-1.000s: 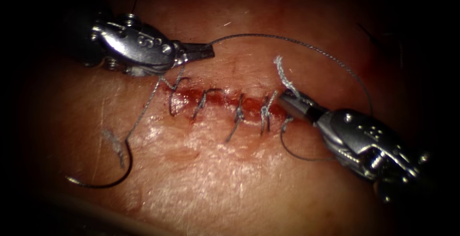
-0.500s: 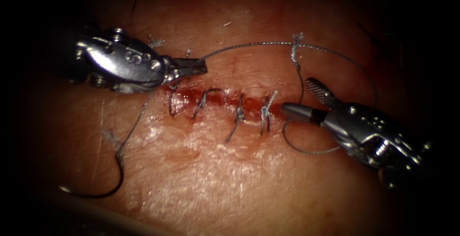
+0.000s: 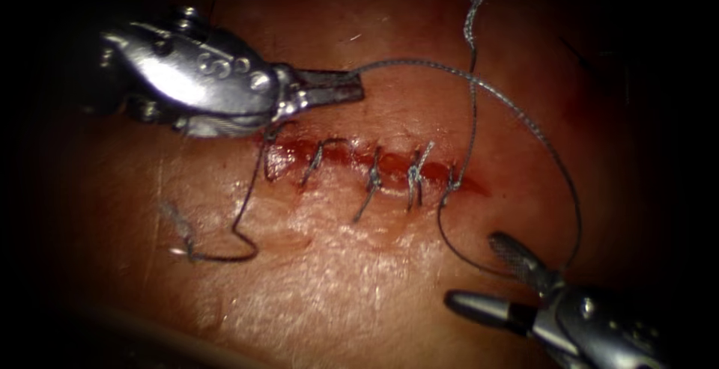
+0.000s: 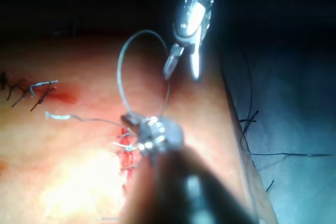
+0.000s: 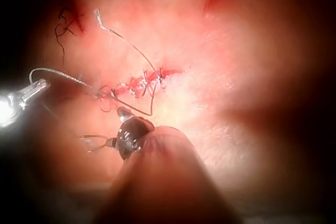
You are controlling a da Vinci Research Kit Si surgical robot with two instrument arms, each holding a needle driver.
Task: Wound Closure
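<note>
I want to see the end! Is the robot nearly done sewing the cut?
Nearly, it seems. Done: several stitches cross the cut. In hand: the left tool pinches the thread; the right tool is open, empty. The needle sits outside the tissue, lower left of the cut. Left: the thread loop looks slack.

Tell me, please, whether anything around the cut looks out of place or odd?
The needle dangles on its thread, left of the cut, held by neither tool. The left tool grips the thread; the right tool is open, empty.
</note>
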